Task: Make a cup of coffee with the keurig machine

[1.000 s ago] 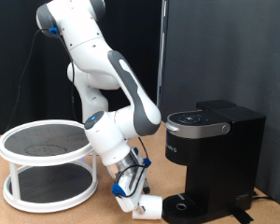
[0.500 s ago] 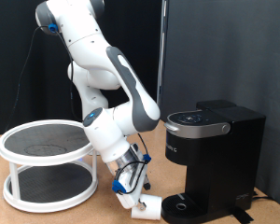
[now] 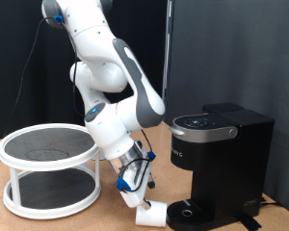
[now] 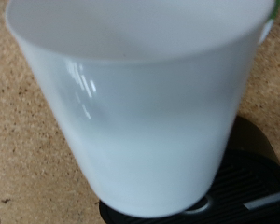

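One plain white matte cylindrical cup (image 3: 152, 214) is the only thing the two-finger gripper (image 3: 143, 204) is dealing with: it sits low at the foot of the white Panda arm (image 3: 114, 87), open above the cup, which lies tilted on its side below the fingers in the exterior view, just at the edge of the round black drip base (image 3: 191, 214) of the black boxy coffee machine (image 3: 222, 159). In the wrist view the cup (image 4: 145, 103) fills nearly the whole picture, its wall close to the camera, with the brown cork-like tabletop (image 4: 23, 140) behind it and a part of the dark ribbed drip plate (image 4: 247, 173) showing beyond it. As a judgement, the task is at an early stage: the cup is beside the brewer but does not yet stand upright on the drip plate, and the machine's domed lid (image 3: 197, 123) appears closed, though from this angle it is hard to be sure, and no coffee pod shows anywhere. On the exterior view's left stands a white two-tier round rack with dark mesh shelves (image 3: 48, 154), well apart from the cup and machine
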Tool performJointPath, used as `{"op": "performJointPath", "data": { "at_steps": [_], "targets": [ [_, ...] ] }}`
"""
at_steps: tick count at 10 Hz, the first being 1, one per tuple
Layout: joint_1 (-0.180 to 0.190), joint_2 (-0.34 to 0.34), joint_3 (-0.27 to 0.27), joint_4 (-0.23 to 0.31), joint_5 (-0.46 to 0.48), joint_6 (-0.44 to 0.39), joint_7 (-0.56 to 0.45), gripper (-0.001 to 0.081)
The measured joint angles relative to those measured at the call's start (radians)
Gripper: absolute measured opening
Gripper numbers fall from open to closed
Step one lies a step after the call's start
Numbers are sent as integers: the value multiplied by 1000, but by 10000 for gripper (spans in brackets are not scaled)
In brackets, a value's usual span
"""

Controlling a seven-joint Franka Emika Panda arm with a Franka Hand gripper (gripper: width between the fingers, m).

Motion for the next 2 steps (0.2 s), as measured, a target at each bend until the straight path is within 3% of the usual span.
{"op": "performJointPath", "data": {
  "at_steps": [2],
  "targets": [
    [-53, -51, 44, -13, 24, -53, -43, 734]
  ]
}}
